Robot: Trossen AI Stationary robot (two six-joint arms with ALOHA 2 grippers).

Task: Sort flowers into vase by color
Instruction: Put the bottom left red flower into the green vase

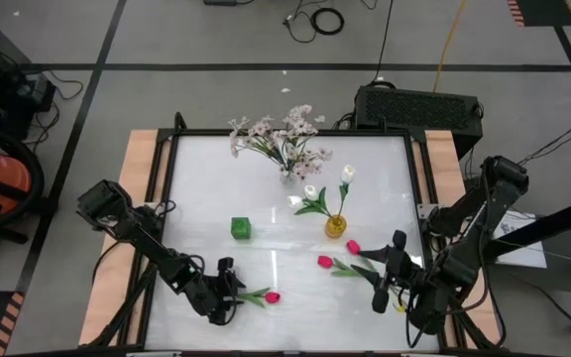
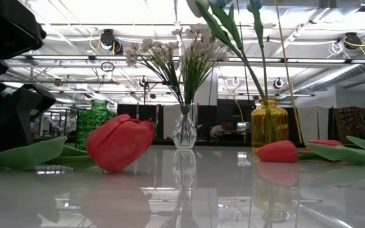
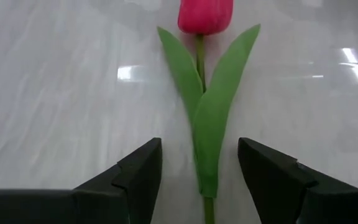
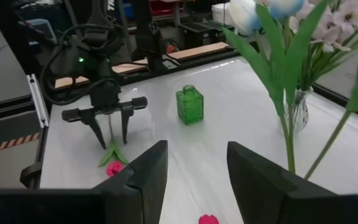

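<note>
A magenta tulip [image 1: 271, 296] lies flat on the white table near its front edge, its bloom [image 3: 205, 15] pointing away from my left gripper [image 3: 199, 180]. That gripper is open, tilted downward, with a finger on either side of the stem's lower leaf [image 3: 207, 143] and touching nothing. Two more magenta tulips [image 1: 325, 261] [image 1: 353, 246] lie at the right. My right gripper [image 4: 194, 177] hovers open above their stems [image 1: 380, 273], with nothing between its fingers. White tulips [image 1: 327, 188] stand in a yellow vase [image 1: 336, 226]. Pale blossom sprays [image 1: 281, 134] stand in a clear vase [image 1: 287, 175].
A green glass vase [image 1: 241, 228] stands left of centre with nothing in it. The white tulips' stems and leaves [image 4: 284, 74] rise close beside my right gripper. A wooden frame [image 1: 137, 159] borders the table. The tulip at my left gripper lies between the green vase and the front edge.
</note>
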